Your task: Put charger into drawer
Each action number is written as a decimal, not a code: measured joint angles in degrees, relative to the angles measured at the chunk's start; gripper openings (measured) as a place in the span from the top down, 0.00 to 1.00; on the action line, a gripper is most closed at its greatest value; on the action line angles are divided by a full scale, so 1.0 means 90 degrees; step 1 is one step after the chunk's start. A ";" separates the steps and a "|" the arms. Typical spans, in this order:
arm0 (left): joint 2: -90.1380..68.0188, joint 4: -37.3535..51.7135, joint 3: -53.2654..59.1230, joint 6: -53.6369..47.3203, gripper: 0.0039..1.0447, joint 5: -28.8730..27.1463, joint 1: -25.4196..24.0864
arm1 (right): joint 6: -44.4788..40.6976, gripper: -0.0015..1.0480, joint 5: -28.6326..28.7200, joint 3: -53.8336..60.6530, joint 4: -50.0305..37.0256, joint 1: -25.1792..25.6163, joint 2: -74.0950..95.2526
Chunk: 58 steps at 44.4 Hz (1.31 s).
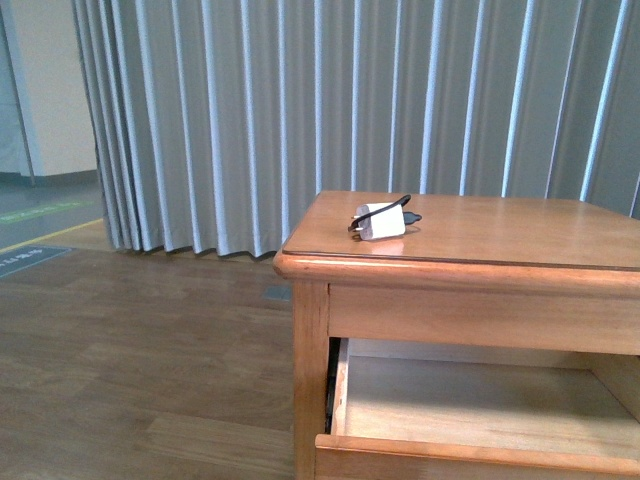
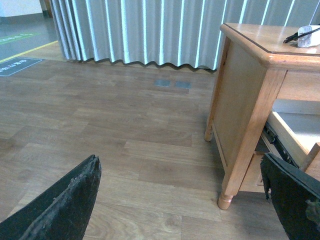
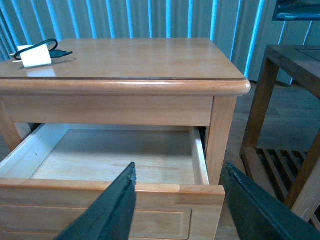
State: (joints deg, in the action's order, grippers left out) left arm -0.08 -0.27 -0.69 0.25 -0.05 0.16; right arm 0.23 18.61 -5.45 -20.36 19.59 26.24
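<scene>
The white charger (image 1: 381,222) with its black cable lies on the wooden cabinet's top (image 1: 500,232), near the front left corner. It also shows in the right wrist view (image 3: 34,55) and at the edge of the left wrist view (image 2: 308,36). The top drawer (image 1: 480,410) is pulled out, pale wood inside and empty; the right wrist view shows it too (image 3: 120,162). My right gripper (image 3: 179,202) is open, in front of the drawer's front right corner. My left gripper (image 2: 185,200) is open, low over the floor left of the cabinet. Neither arm shows in the front view.
A grey pleated curtain (image 1: 350,100) hangs behind the cabinet. A darker wooden slatted stand (image 3: 290,100) is right of the cabinet. The cabinet's front left leg (image 2: 235,165) stands on the wood floor (image 1: 130,350).
</scene>
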 joint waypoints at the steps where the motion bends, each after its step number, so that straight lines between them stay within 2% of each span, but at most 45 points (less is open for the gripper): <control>1: 0.0000 0.0000 0.0000 0.0000 0.06 0.0000 0.0000 | 0.0000 0.55 -0.0080 0.0029 0.0044 -0.0083 -0.0068; 10: 0.0000 0.0000 0.0000 0.0000 0.06 0.0000 0.0000 | -0.0012 0.99 -0.0894 0.0262 0.0559 -0.0940 -0.0857; 17: -0.0002 0.0000 0.0000 0.0000 0.06 0.0000 0.0000 | -0.0024 0.98 -0.1224 0.0357 0.0809 -0.1297 -0.1214; 19: 0.0000 0.0000 0.0000 0.0000 0.06 0.0000 0.0000 | -0.0032 0.98 -0.1622 0.0386 0.0889 -0.1532 -0.1314; 21: 0.0000 0.0000 0.0000 0.0000 0.06 0.0000 0.0000 | -0.0034 0.92 -0.1974 0.0520 0.0772 -0.1882 -0.1389; 24: -0.0002 0.0000 0.0000 0.0000 0.06 0.0000 0.0000 | -0.0039 0.81 -0.2001 0.0578 0.0760 -0.2098 -0.1421; 29: 0.0000 0.0000 0.0000 0.0000 0.06 0.0002 0.0000 | -0.0039 0.59 -0.2050 0.0578 0.0746 -0.2147 -0.1423; 38: -0.0010 0.0005 0.0000 0.0002 0.06 -0.0080 0.0010 | -0.0039 0.29 -0.2057 0.0578 0.0746 -0.2152 -0.1423; 39: -0.0092 0.0090 0.0000 0.0102 0.06 -0.0459 0.0143 | -0.0039 0.26 -0.2057 0.0578 0.0746 -0.2152 -0.1423; 41: -0.0466 0.0495 -0.0012 0.0408 0.06 -0.1865 0.0600 | -0.0039 0.19 -0.2057 0.0578 0.0746 -0.2152 -0.1423; 42: -0.0707 0.0687 -0.0032 0.0597 0.06 -0.2378 0.0843 | -0.0039 0.16 -0.2057 0.0578 0.0746 -0.2152 -0.1426; 43: -0.1112 0.0974 -0.0061 0.0865 0.06 -0.3434 0.1171 | -0.0039 0.11 -0.2062 0.0578 0.0746 -0.2154 -0.1426; 44: -0.1506 0.1236 -0.0085 0.1025 0.06 -0.4090 0.1387 | -0.0036 0.07 -0.2062 0.0578 0.0746 -0.2154 -0.1428; 47: -0.2161 0.1615 -0.0185 0.1214 0.06 -0.4726 0.1520 | -0.0039 0.08 -0.2057 0.0578 0.0746 -0.2154 -0.1428; 51: -0.3342 0.2297 -0.0546 0.1331 0.06 -0.4680 0.1508 | -0.0036 0.08 -0.2067 0.0578 0.0746 -0.2154 -0.1430; 58: -0.5724 0.3444 -0.1710 0.1144 0.06 -0.3444 0.1537 | -0.0039 0.08 -0.2062 0.0578 0.0746 -0.2154 -0.1428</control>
State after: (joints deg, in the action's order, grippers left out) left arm -51.59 30.72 -16.08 10.55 -31.05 14.00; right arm -0.12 0.05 -0.25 -13.65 0.21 13.39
